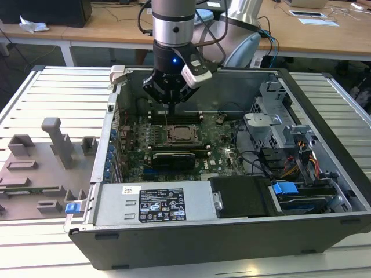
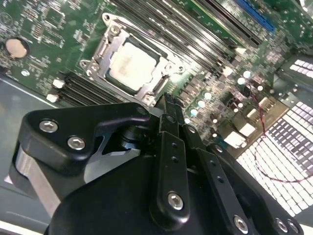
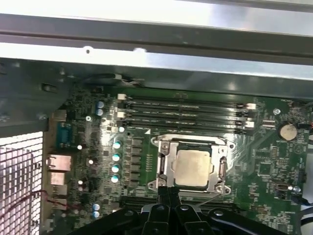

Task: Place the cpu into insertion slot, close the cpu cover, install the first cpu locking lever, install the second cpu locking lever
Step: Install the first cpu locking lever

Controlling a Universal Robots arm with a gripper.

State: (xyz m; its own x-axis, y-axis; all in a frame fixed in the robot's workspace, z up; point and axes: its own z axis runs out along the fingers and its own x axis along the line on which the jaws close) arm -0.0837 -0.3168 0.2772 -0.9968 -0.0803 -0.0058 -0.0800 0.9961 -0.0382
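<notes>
Nearest, gripper with black fingers pressed together, nothing held between them, tips just off one edge of the insertion slot in the second wrist view. Same tips poised at the socket's near edge in the first wrist view. Just past them, cpu seated flat in the slot, pale face up. Cpu cover down over the chip, silver frame around the pale square, window showing the face. Whether the locking levers are latched: cannot tell. Beyond the socket, long black memory slots in parallel rows on the green motherboard, coin cell off to one side. In the exterior view, arm hanging upright into the open computer case, gripper above the socket. Power supply along the case's near wall, drive cage toward the exterior view's right. Grey fixture plate on the slatted table toward the exterior view's left. Farthest back, wooden desks.
</notes>
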